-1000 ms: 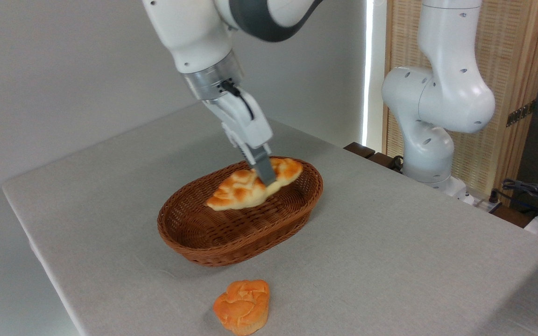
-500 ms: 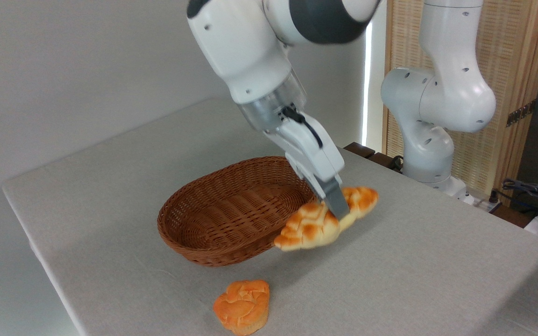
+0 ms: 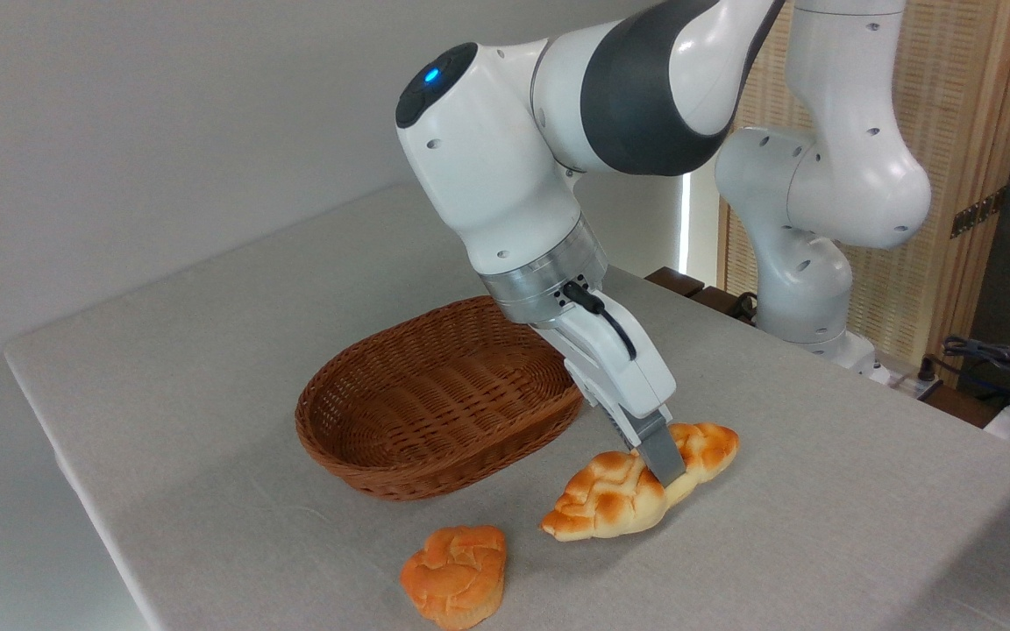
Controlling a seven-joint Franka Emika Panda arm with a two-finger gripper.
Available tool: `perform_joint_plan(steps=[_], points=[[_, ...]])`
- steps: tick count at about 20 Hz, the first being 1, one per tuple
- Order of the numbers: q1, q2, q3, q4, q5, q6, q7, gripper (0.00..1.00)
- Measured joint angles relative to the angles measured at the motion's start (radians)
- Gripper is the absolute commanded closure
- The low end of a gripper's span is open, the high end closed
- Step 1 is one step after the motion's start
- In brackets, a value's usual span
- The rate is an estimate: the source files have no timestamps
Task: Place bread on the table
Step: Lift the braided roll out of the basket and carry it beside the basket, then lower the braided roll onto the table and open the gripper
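While your arm leans down from the upper right, its gripper (image 3: 665, 469) is clamped across the middle of the bread (image 3: 636, 495), with one grey finger (image 3: 658, 451) showing on the near side of the loaf and the other hidden behind it. You can see the bread outside the basket (image 3: 435, 412), just to the right of its near end and low over the table (image 3: 821, 491); its left pointed tip looks to be touching or almost touching the grey cloth, while the right end tilts up a little, and you cannot tell for sure whether the underside rests fully on the surface. Your loaf runs diagonally, its lower end toward the front left and its higher end toward the back right, with the toasted braided bumps facing up. You have the brown wicker basket sitting on the table to the left of the gripper, with nothing visible inside it. You will find a small round orange bun (image 3: 455, 574) lying on the cloth near the front edge, just beside the bread's left tip and apart from it. Behind your working wrist, the arm's white base column (image 3: 807, 263) stands at the far right edge of the table in front of a wooden slatted screen (image 3: 952, 131), and some cables (image 3: 987, 359) lie at the far right.
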Motion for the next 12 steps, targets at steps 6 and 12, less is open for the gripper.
perform_joint_plan(steps=[6,12], points=[[-0.013,0.030,-0.006,-0.018,0.000,0.000,-0.029,0.00],[-0.018,0.036,-0.007,-0.015,0.000,0.000,-0.036,0.00]])
